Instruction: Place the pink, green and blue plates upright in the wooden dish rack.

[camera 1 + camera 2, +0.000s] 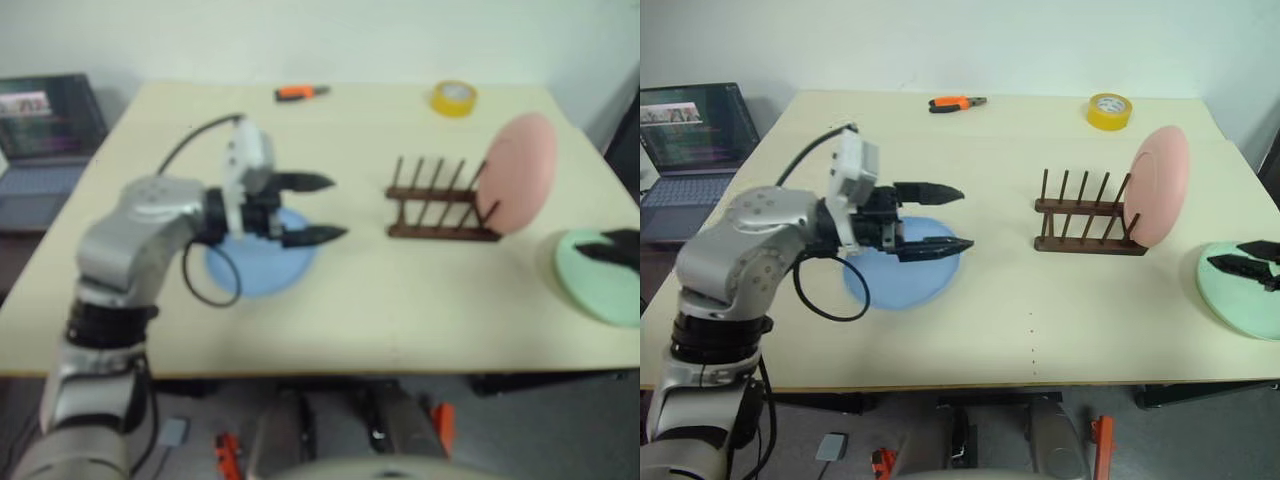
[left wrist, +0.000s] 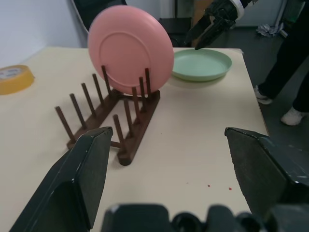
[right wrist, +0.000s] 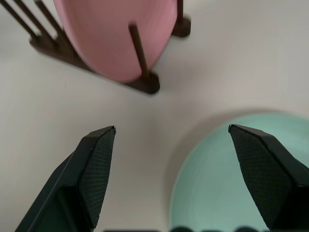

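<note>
Cream tabletop point(image 1: 1040, 330) fills the scene, backed by a pale wall, with a laptop point(image 1: 690, 140) off its left edge, orange-handled pliers point(image 1: 957, 102) and a roll of yellow tape point(image 1: 1109, 110) along the far side.

Right of centre sits the wooden dish rack point(image 1: 1085, 222), dark brown with rows of thin upright pegs. The pink plate point(image 1: 1160, 185) stands on edge in the slot at its right end, leaning slightly against the pegs; the other slots hold nothing. The green plate point(image 1: 1240, 290) lies flat on the table near the right edge, close to the rack but apart from it. The blue plate point(image 1: 902, 265) lies flat left of centre, well apart from the rack.

The left gripper point(image 1: 945, 217) hangs well above the blue plate, its arm bent in from the left and its fingers pointing roughly level toward the rack, jaws spread wide and holding nothing. The right gripper point(image 1: 1245, 256) reaches in from the right edge, tilted downward over the green plate, jaws likewise parted and empty.
</note>
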`<state>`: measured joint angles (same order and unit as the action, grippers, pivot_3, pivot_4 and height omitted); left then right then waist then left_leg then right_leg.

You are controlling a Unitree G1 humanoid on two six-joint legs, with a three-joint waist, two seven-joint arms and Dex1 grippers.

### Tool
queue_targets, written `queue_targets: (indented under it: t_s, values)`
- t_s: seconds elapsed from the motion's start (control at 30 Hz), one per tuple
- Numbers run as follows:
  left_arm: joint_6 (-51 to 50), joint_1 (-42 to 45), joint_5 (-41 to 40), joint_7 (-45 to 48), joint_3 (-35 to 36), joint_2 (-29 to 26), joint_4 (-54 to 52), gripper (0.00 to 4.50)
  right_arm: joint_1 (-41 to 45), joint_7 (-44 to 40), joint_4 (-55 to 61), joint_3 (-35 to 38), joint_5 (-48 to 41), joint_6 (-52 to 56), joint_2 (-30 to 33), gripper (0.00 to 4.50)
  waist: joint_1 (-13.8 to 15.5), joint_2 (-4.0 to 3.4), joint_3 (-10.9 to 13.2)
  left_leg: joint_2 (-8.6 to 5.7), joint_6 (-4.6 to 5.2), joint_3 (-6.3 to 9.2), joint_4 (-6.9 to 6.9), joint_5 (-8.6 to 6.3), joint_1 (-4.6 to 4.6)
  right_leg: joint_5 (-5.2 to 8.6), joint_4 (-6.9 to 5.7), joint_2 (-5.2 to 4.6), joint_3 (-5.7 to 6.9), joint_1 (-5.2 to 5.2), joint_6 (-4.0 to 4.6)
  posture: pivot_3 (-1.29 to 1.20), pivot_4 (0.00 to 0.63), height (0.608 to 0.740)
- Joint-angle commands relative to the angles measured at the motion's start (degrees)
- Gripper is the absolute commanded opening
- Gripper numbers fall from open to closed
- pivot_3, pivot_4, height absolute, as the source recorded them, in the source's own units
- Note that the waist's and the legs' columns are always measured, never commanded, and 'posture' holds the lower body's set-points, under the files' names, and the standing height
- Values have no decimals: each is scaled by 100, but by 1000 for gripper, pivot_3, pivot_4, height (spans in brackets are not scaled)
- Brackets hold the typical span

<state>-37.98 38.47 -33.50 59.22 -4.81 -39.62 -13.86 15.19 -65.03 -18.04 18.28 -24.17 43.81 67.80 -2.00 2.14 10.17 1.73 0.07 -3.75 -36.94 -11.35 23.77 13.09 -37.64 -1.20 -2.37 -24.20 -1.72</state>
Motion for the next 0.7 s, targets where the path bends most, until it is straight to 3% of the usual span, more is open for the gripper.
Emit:
queue_targets:
  t_s: [0.03,0.6,0.7]
  values:
    - [24,58,53,-56,46,7,-157,4121,-240,104,556,11,87,161,197,4077,1,0,0,0,0,1,0,0,0,0,0,0,1,0,0,0,150,740]
    - [-80,-159,214,-149,42,-62,-268,4121,-436,734,665,-1038,857,14,-97,4077,11,0,0,0,0,12,3,-1,7,0,21,-1,9,4,0,0,150,740]
    - [-88,-183,229,-174,64,-95,-281,4121,-383,786,550,-1172,982,-86,-169,3120,10,0,0,1,1,12,7,-1,8,-3,37,0,9,9,-4,0,150,740]
